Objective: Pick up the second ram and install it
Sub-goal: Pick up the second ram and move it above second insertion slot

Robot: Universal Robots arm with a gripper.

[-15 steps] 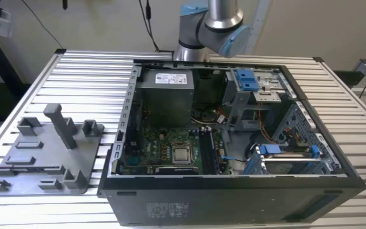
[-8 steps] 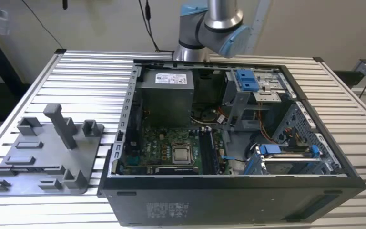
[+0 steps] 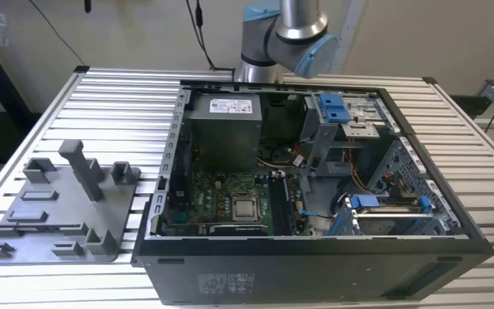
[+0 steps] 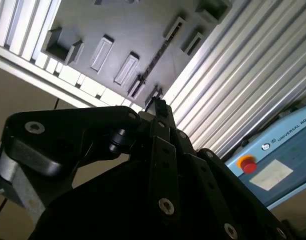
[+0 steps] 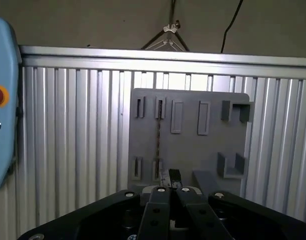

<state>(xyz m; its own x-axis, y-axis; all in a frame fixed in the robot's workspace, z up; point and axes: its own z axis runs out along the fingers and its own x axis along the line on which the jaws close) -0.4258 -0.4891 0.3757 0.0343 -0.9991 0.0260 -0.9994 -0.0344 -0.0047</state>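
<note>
An open dark computer case (image 3: 316, 270) lies on a slatted metal table (image 3: 118, 109). Inside it are a grey power supply (image 3: 223, 132), a green motherboard (image 3: 217, 199) with its processor socket (image 3: 245, 210), and blue drive brackets (image 3: 336, 107). At the exterior view's left, just beside the case, sits a grey plastic tray (image 3: 49, 254) with upright blocks.

Tray (image 3: 49, 248) plain light grey. Table (image 3: 118, 96) silver, ribbed in stripes. Computer case (image 3: 316, 270) black; motherboard (image 3: 221, 199) green; drive latches (image 3: 337, 106) blue. Second ram (image 5: 158, 135) dark. Gripper (image 5: 170, 176) black.
</note>
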